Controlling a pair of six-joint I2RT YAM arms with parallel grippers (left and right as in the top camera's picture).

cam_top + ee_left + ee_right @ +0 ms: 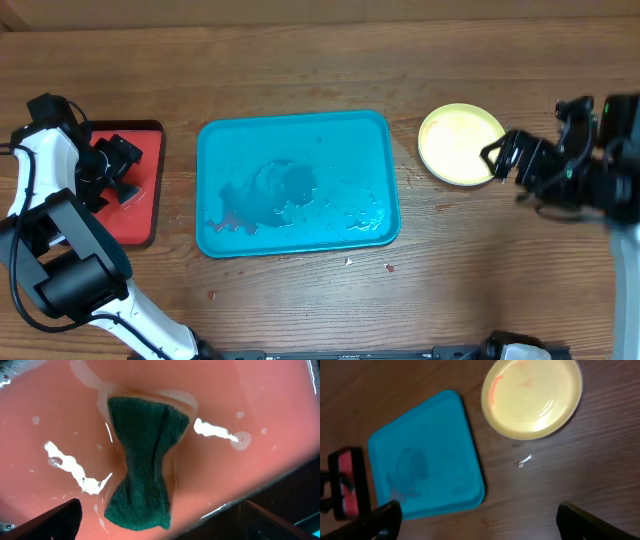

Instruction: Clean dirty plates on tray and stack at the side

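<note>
Overhead view of a wood table (480, 260) w/ two robot arms. The teal tray (340, 150) lies at centre, wet w/ puddles & droplets, no plate on it. One yellow plate (458, 145) sits on the table just right of the tray, apart from it. An orange-red smear (495, 390) shows near its rim in the right wrist view.

The right pincer (497, 160) is at the plate's right edge, fingers spread wide, released, gripping nothing. At far left the left pincer (128, 170) hangs over a smaller red tray (145, 215), also released. Its wrist view shows a green sponge (142, 460), pinched at the middle, lying on the wet red surface between the parted fingers, not gripped.
</note>
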